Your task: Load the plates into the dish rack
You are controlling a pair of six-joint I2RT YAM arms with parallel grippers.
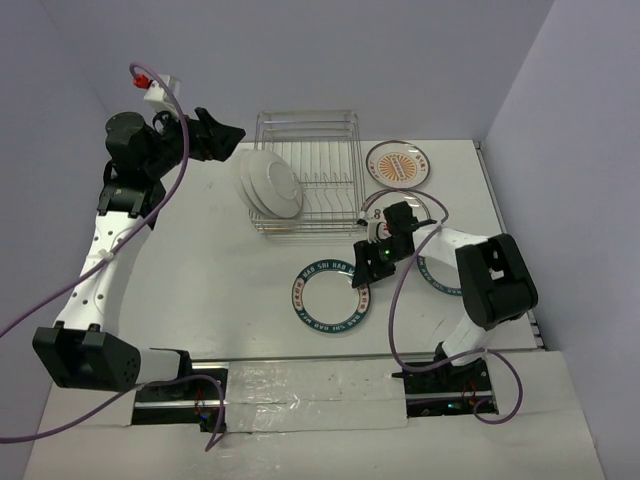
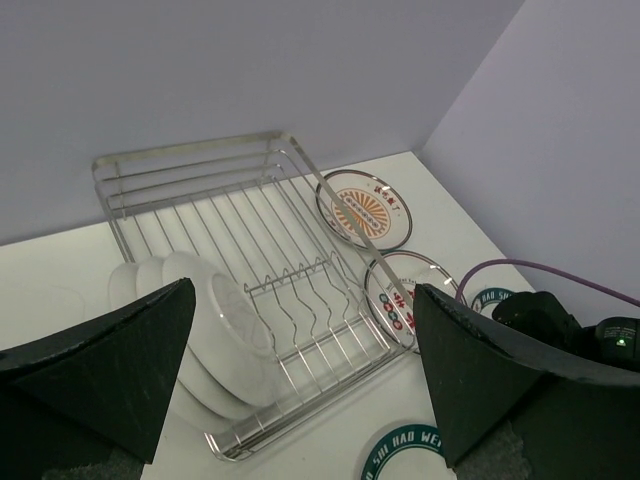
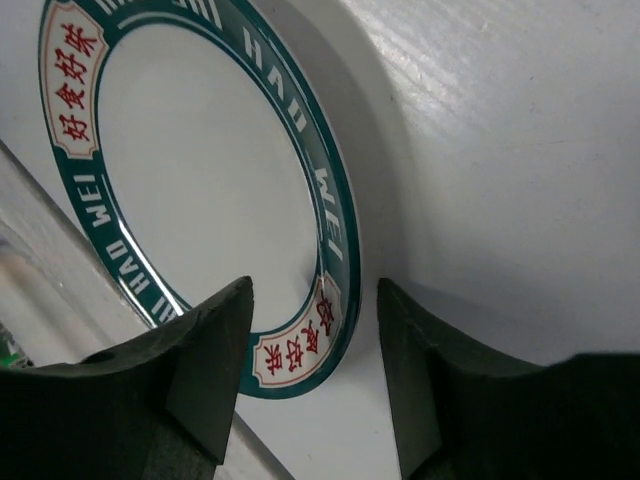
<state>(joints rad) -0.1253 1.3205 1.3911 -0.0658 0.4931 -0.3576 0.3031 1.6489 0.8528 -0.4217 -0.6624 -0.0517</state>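
Observation:
The silver wire dish rack (image 1: 318,170) stands at the back centre, with three white plates (image 1: 268,185) upright at its left end. A teal-rimmed plate (image 1: 330,295) lies flat in front of the rack. My right gripper (image 1: 365,272) is low at that plate's right edge. In the right wrist view the half-open gripper (image 3: 315,340) straddles the plate's rim (image 3: 335,200) and is closing on it. My left gripper (image 1: 228,135) is open and empty, raised left of the rack. Its wrist view shows the rack (image 2: 250,200) and the racked plates (image 2: 215,330) below.
A plate with an orange centre (image 1: 398,165) lies right of the rack. A plate with red marks (image 1: 405,212) lies in front of it. Another teal-rimmed plate (image 1: 440,272) lies partly under my right arm. Walls close the left, back and right sides.

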